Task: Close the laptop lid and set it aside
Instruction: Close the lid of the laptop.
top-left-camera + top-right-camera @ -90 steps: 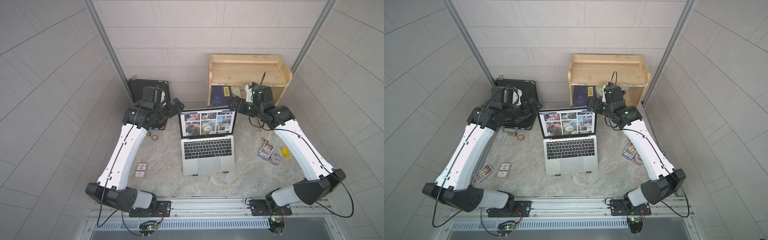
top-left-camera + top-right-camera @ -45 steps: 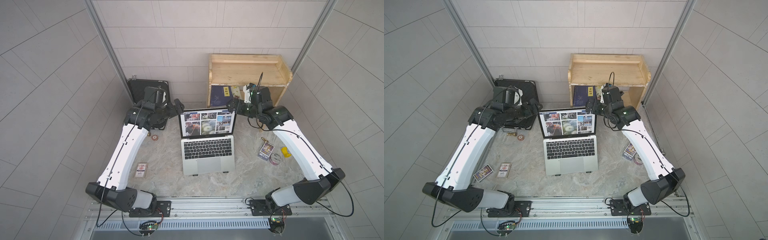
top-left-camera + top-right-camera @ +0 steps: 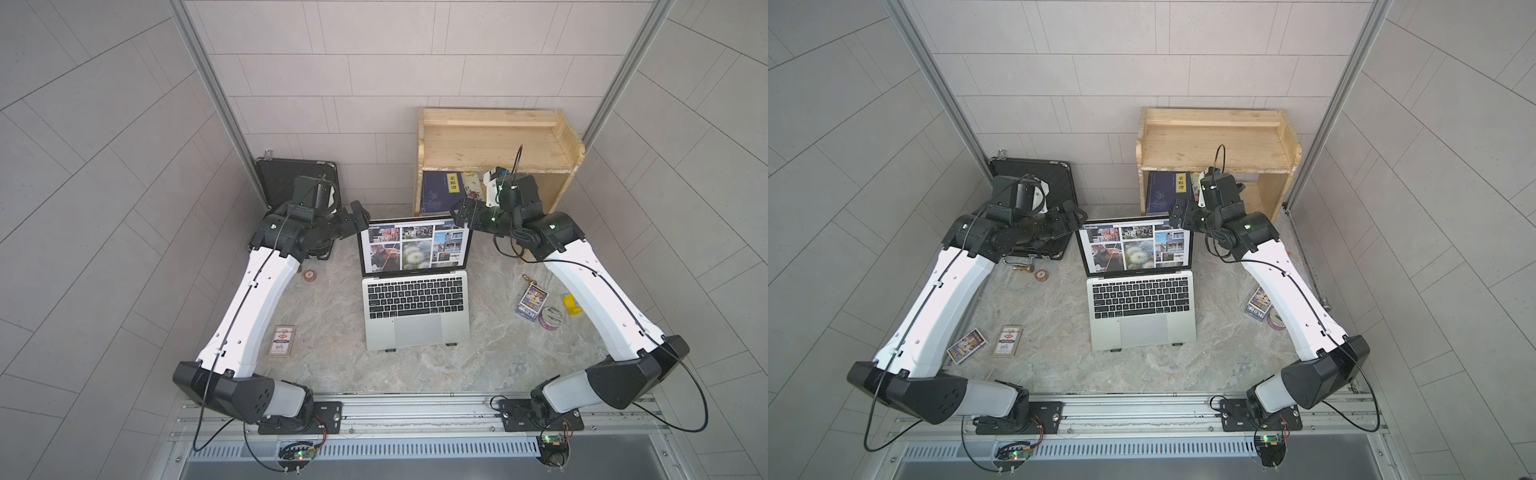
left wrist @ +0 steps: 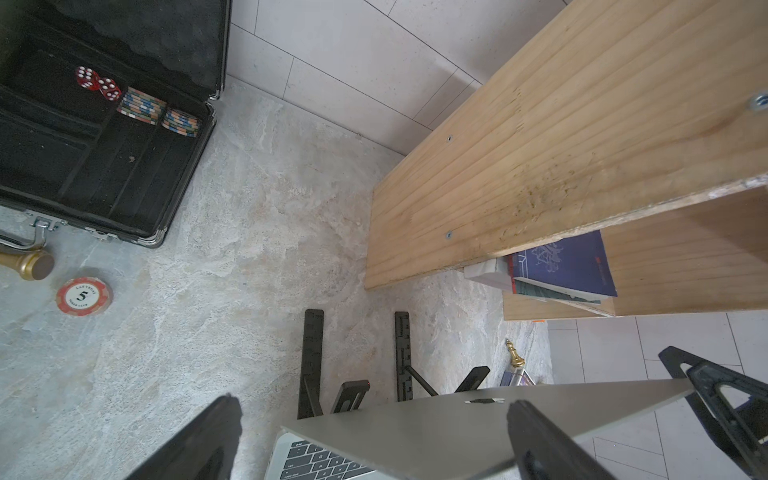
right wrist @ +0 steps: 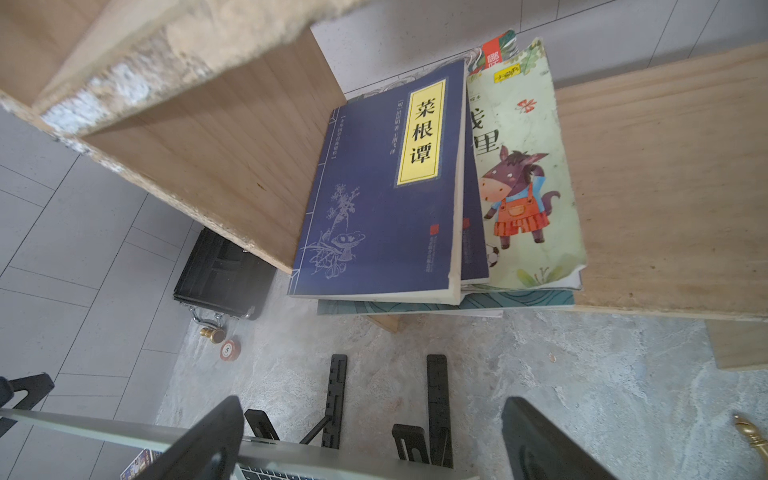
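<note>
The laptop [image 3: 417,309] was seen open at the middle of the counter [image 3: 328,316], propped on a black stand [image 4: 312,357], with the laptop lid [image 3: 414,249] raised and the screen lit. The left fingers [image 3: 360,212] were held spread by the lid's upper left corner, and the right fingers [image 3: 458,210] spread by its upper right corner. Contact could not be told.

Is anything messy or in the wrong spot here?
Yes. One red poker chip lies loose on the table beside the open black case, while the other chips sit stacked in its slots. The books in the wooden shelf also lean crookedly on each other rather than standing straight.
</note>
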Controlling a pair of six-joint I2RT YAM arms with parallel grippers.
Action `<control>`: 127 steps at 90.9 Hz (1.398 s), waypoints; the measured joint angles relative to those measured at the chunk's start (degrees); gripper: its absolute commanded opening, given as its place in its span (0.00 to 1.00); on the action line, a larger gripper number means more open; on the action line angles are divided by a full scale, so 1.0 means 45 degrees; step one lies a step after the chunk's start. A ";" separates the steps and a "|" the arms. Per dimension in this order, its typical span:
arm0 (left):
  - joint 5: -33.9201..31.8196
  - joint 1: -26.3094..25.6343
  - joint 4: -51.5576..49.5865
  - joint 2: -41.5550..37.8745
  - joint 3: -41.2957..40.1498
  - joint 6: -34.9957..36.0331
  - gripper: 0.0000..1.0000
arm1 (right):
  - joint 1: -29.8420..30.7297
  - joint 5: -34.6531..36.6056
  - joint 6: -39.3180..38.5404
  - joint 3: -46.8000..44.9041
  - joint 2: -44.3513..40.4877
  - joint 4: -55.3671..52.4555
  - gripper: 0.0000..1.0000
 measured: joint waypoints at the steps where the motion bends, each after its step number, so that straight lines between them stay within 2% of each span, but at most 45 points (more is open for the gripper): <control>1: 0.0000 0.0000 0.0005 0.0000 -0.0005 0.0000 1.00 | 0.0010 0.0005 0.0000 0.0000 0.0000 0.0000 1.00; 52: 0.0209 -0.0126 0.0447 -0.0321 -0.0500 0.0015 0.95 | 0.0253 0.0155 -0.0024 -0.0209 -0.0146 0.0136 1.00; 127: 0.0398 -0.0641 0.0782 -0.1666 -0.1768 -0.0107 0.95 | 0.0544 0.0607 -0.0146 -0.1088 -0.1112 0.0185 1.00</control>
